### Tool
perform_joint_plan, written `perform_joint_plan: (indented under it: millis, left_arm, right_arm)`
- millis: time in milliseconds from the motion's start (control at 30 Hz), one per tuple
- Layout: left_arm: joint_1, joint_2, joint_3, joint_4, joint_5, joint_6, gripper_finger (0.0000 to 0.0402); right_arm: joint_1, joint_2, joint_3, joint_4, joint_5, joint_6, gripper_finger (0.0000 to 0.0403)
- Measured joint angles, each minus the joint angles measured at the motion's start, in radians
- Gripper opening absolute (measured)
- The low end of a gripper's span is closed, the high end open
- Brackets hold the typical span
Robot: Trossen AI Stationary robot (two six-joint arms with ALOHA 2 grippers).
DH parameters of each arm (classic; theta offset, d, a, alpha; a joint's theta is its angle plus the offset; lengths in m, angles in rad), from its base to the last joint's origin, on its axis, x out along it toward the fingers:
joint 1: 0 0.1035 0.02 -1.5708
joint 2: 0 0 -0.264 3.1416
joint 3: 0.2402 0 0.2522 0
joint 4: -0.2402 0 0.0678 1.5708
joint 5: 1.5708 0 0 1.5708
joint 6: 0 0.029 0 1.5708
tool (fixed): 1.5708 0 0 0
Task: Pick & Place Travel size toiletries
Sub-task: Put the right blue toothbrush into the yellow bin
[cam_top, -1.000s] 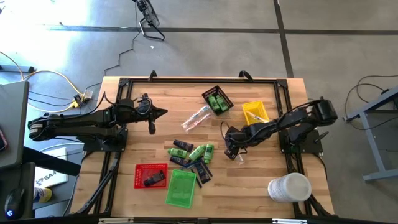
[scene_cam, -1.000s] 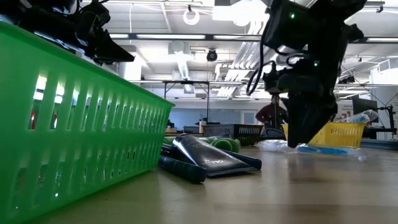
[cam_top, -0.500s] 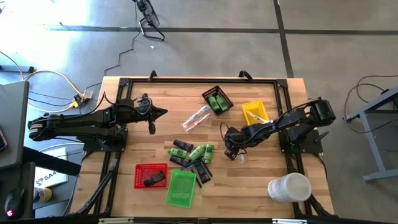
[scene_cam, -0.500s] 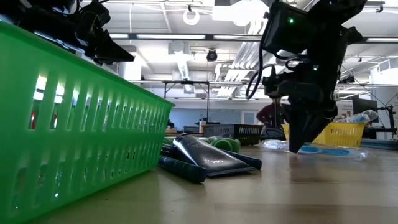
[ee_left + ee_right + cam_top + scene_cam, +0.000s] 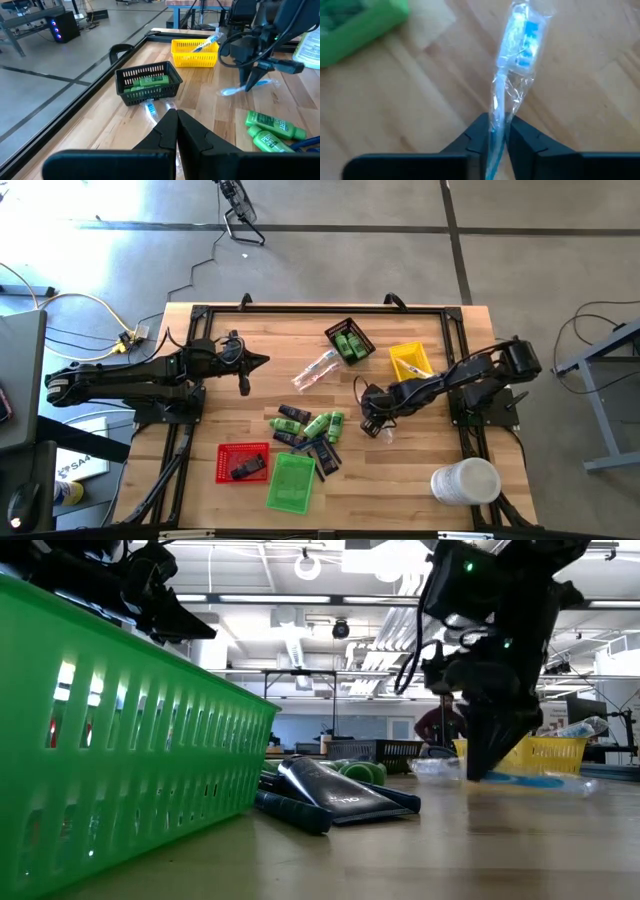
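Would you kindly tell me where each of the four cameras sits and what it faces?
High view: overhead, straight down on the table; both arms show.
Low view: at tabletop level beside the green tray; right hand comes down.
Left wrist view: past the shut left hand toward the black tray and yellow tray.
Right wrist view: down on the right hand pinching a wrapped toothbrush.
Shared: left wrist view also shows that toothbrush.
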Motion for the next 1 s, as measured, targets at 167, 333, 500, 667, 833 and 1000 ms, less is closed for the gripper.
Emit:
perform_joint_plan:
  millis: [167,333,500,667,833,1000]
  left_arm:
    - [0.000,0.000,0.000,0.000,0.000,0.000,0.0001]
    - [0.000,0.000,0.000,0.000,0.000,0.000,0.0001]
    - [0.000,0.000,0.000,0.000,0.000,0.000,0.0001]
    - [0.000,0.000,0.000,0.000,0.000,0.000,0.0001]
    - [0.000,0.000,0.000,0.000,0.000,0.000,0.0001]
    - [0.000,0.000,0.000,0.000,0.000,0.000,0.0001]
  right_arm:
    - [-0.001,-0.096,0.000,-0.006,0.035,-0.024,0.0016]
    - [-0.015,-0.230,0.000,-0.037,0.099,-0.027,0.0022]
    - [-0.045,-0.382,0.000,-0.086,0.204,-0.027,0.0014]
    - [-0.088,-0.505,0.002,-0.166,0.301,-0.042,0.0018]
    - [-0.147,-0.563,0.002,-0.283,0.383,-0.060,0.0015]
    - [-0.226,-0.559,0.002,-0.382,0.380,-0.060,0.0015]
